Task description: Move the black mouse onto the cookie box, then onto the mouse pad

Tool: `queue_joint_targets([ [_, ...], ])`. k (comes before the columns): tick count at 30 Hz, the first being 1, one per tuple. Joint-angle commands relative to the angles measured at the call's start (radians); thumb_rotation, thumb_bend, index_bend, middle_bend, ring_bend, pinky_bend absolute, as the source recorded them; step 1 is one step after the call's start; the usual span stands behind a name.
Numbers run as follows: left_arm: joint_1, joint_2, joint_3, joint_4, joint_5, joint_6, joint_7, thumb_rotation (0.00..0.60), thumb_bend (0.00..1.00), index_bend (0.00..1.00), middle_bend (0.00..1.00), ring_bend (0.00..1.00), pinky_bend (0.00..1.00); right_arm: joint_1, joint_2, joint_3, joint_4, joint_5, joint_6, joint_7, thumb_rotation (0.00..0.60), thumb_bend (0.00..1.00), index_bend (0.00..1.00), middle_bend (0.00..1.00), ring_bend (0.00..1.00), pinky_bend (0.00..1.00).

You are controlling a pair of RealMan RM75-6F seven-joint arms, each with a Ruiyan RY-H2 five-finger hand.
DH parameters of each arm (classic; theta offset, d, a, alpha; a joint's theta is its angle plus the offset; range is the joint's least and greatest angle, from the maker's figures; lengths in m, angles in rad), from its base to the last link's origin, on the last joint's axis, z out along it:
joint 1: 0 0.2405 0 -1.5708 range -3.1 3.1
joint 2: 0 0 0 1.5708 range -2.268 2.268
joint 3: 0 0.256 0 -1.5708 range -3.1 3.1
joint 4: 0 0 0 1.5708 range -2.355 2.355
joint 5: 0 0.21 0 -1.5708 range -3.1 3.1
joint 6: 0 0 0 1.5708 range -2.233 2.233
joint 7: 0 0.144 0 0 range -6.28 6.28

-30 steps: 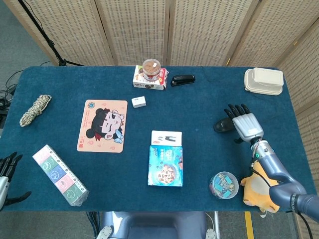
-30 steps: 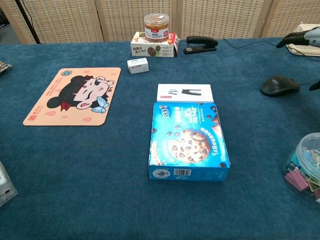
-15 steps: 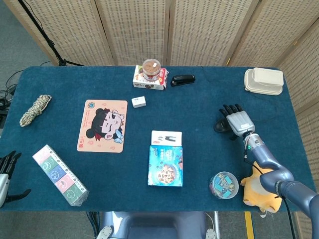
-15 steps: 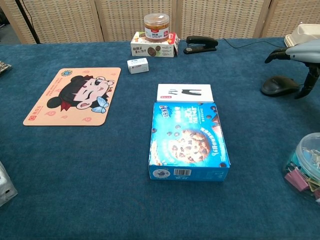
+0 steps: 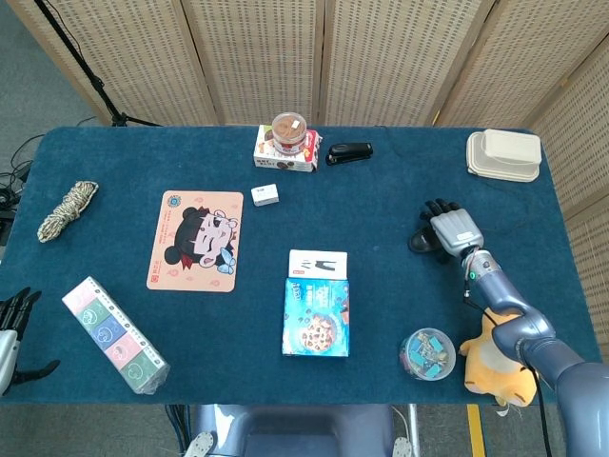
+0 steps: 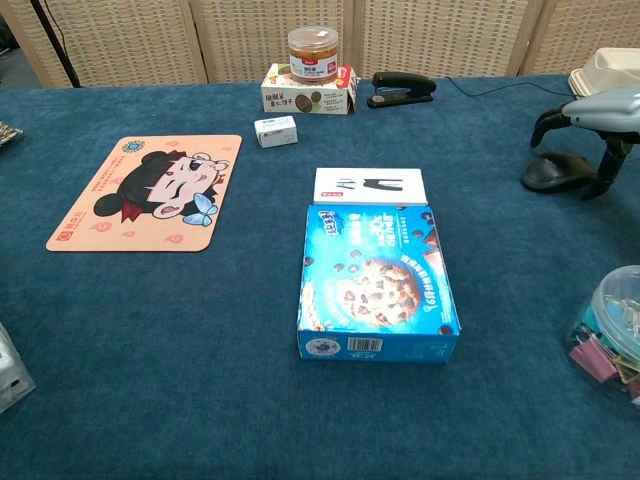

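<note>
- Black mouse (image 6: 556,171): on the blue table (image 5: 381,286), right side, well apart from the cookie box (image 6: 377,281) and mouse pad (image 6: 150,191).
- Right hand (image 5: 453,228): arched over the mouse, fingers spread and curved down around it; firm grip cannot be told.
- Left hand (image 5: 13,324): at the table's near left edge, fingers apart, holding nothing.

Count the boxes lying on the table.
5: cookie box front centre, white box behind it, small white box, snack box under the jar, long pastel box front left.
</note>
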Motion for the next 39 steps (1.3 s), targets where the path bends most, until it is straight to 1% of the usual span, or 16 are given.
queue_joint_targets([
  [1,0.0,-0.001,-0.001,0.0,-0.004,-0.002,0.0,0.6,0.09,0.0,0.0,0.0,0.0,0.008,-0.023,-0.007,0.034,-0.012,0.007,0.022,0.6,0.14,0.24,0.13,0.01,0.18],
  [6,-0.002,-0.002,-0.003,0.001,-0.012,-0.006,0.004,0.6,0.09,0.0,0.0,0.0,0.0,0.016,-0.059,-0.015,0.098,-0.029,0.018,0.057,0.6,0.25,0.32,0.22,0.07,0.24],
  [11,-0.003,-0.006,-0.007,0.001,-0.018,-0.007,0.013,0.6,0.09,0.0,0.0,0.0,0.0,0.02,-0.085,-0.024,0.146,-0.039,0.017,0.098,0.6,0.37,0.39,0.31,0.16,0.33],
  [16,-0.003,-0.007,-0.006,0.0,-0.018,-0.007,0.016,0.6,0.09,0.0,0.0,0.0,0.0,0.021,-0.101,-0.035,0.177,-0.052,0.022,0.147,0.6,0.45,0.46,0.4,0.25,0.4],
  [19,-0.003,-0.007,-0.005,0.0,-0.017,-0.005,0.015,0.6,0.09,0.0,0.0,0.0,0.0,0.018,-0.1,-0.042,0.178,-0.062,0.037,0.175,0.6,0.47,0.49,0.41,0.26,0.41],
  [23,-0.002,-0.006,-0.003,0.0,-0.013,-0.004,0.012,0.6,0.09,0.0,0.0,0.0,0.0,0.012,-0.083,-0.05,0.158,-0.078,0.078,0.216,0.6,0.5,0.49,0.41,0.26,0.41],
  [27,-0.003,-0.004,-0.002,0.0,-0.011,-0.005,0.009,0.6,0.09,0.0,0.0,0.0,0.0,0.006,-0.048,-0.058,0.109,-0.098,0.132,0.234,0.6,0.53,0.48,0.41,0.26,0.41],
  [29,-0.004,-0.004,-0.002,0.0,-0.011,-0.008,0.008,0.6,0.09,0.0,0.0,0.0,0.0,0.006,-0.016,-0.061,0.057,-0.118,0.186,0.232,0.6,0.54,0.48,0.41,0.26,0.41],
  [32,-0.007,-0.001,0.0,-0.001,-0.01,-0.014,0.003,0.6,0.09,0.0,0.0,0.0,0.0,0.011,0.052,-0.06,-0.063,-0.144,0.254,0.196,0.6,0.57,0.49,0.42,0.27,0.41],
  [35,-0.008,0.001,0.001,-0.002,-0.007,-0.017,0.0,0.6,0.09,0.0,0.0,0.0,0.0,0.02,0.113,-0.053,-0.188,-0.16,0.293,0.143,0.6,0.58,0.49,0.42,0.27,0.41],
  [38,-0.007,0.005,0.004,-0.003,-0.001,-0.014,-0.009,0.6,0.09,0.0,0.0,0.0,0.0,0.032,0.18,-0.042,-0.344,-0.174,0.319,0.065,0.6,0.58,0.49,0.42,0.27,0.41],
  [39,-0.006,0.007,0.005,-0.003,0.003,-0.01,-0.014,0.6,0.09,0.0,0.0,0.0,0.0,0.04,0.205,-0.037,-0.414,-0.186,0.331,0.026,0.6,0.58,0.49,0.42,0.27,0.41],
])
